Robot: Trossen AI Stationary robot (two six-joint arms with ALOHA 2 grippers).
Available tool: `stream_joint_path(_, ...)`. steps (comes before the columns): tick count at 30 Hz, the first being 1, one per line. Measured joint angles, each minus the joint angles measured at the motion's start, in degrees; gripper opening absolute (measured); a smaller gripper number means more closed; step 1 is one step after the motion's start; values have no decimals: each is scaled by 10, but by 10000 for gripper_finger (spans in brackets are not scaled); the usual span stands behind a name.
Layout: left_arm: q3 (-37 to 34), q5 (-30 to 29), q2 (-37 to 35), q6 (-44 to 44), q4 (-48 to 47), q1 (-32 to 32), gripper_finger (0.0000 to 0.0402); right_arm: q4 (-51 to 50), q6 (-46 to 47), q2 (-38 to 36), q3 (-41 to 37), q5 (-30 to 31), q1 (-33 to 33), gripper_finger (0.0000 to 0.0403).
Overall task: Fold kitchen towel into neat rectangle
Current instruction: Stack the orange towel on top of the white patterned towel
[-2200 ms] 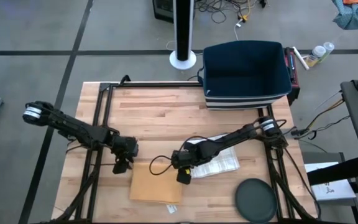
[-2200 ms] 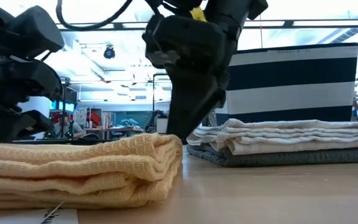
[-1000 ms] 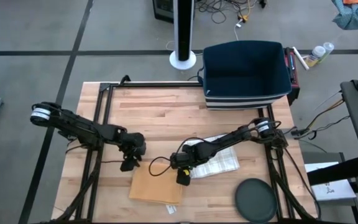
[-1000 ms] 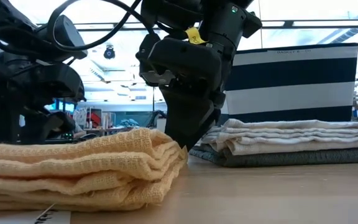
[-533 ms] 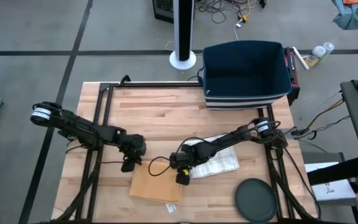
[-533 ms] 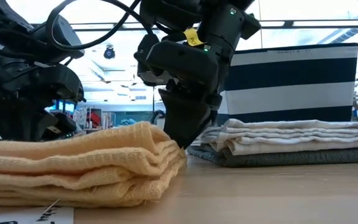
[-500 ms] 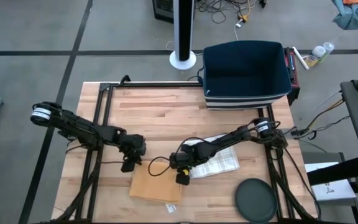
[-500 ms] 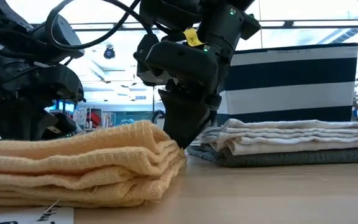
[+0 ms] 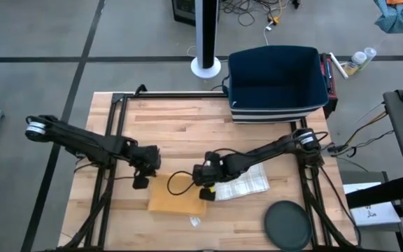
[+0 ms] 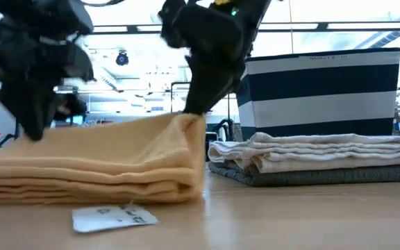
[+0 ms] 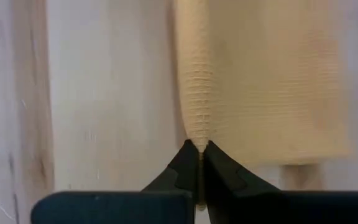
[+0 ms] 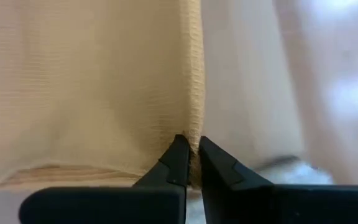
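Both grippers have clamped onto the yellow towel [image 9: 177,197] since a second ago and lifted its top layer. Left gripper [image 9: 140,181] pinches the towel's left corner, right gripper [image 9: 205,192] its right edge. Near the table's [image 9: 180,126] front, the towel lies beside a folded towel stack [image 9: 247,183].

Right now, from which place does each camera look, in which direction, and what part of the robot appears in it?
High view: above, facing straight down; both arms, wooden table, yellow towel.
Low view: table height, facing level across; both grippers lift the towel's far edge; folded towel stack beside it.
Left wrist view: behind the left gripper, shut on a towel corner.
Right wrist view: behind the right gripper, shut on the other corner.
Shared: all four show the yellow towel.
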Motion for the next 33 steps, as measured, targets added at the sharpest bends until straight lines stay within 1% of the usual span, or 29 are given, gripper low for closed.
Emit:
stream_joint_path(2,22,-1,-19,0,-8,0,1,3,-2,-19,1,20,0,11)
stream_joint_path(7,88,-49,-48,17,-48,0,1,-5,-32,-41,1,82,0,11)
stream_joint_path(14,184,-102,-49,54,-96,0,0,-4,-84,-76,9,155,-10,10)
stream_joint_path(16,209,-110,-41,65,-100,7,0,-7,-99,-88,9,169,-11,10)
stream_joint_path(20,260,-148,-28,99,-107,17,0,-10,-138,-131,9,197,-14,9)
stream_joint_path(22,288,-162,-24,117,-109,22,0,-11,-153,-155,9,202,-18,9)
stream_joint_path(26,352,-165,-6,138,-105,38,0,-35,-184,-209,9,205,-21,9)
stream_joint_path(30,396,-165,30,141,-107,48,0,-104,-211,-246,10,229,-25,9)
stream_joint_path(33,413,-165,79,140,-99,57,0,-179,-203,-252,5,233,-34,9)
